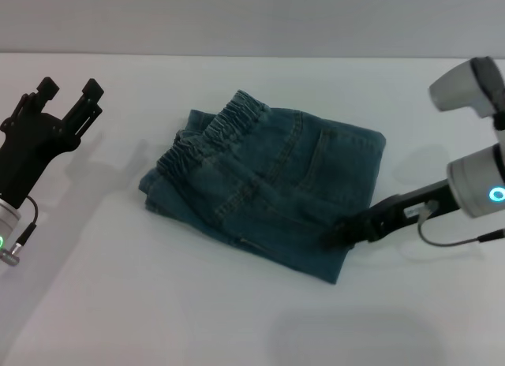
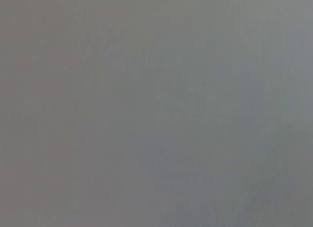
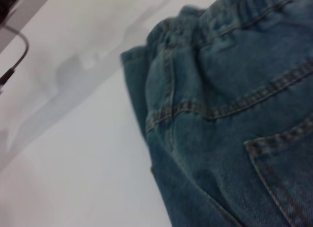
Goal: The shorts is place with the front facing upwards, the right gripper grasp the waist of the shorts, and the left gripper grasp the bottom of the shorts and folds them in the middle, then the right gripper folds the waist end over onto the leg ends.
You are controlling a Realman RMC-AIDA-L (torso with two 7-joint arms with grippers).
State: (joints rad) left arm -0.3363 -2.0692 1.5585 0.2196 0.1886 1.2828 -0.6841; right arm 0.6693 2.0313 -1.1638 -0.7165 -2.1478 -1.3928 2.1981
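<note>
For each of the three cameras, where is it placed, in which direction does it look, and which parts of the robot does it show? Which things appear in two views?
Head view: on the robot's head, looking forward and down at the folded blue-green denim shorts on the white table; shows the black left end effector raised at the left, open, and the black right end effector at the shorts' near right edge.
Left wrist view: on the left wrist; only blank grey, nothing recognisable.
Right wrist view: on the right wrist, close over the shorts' elastic waist; its own fingers are not visible.
Shared: head and right wrist views both show shorts and table.

Folded shorts [image 1: 268,188] occupy the table [image 1: 158,311] centre. Right gripper [image 1: 335,233] blocks their near right edge. Left gripper [image 1: 67,98] stands well apart, leaving bare table between.
</note>
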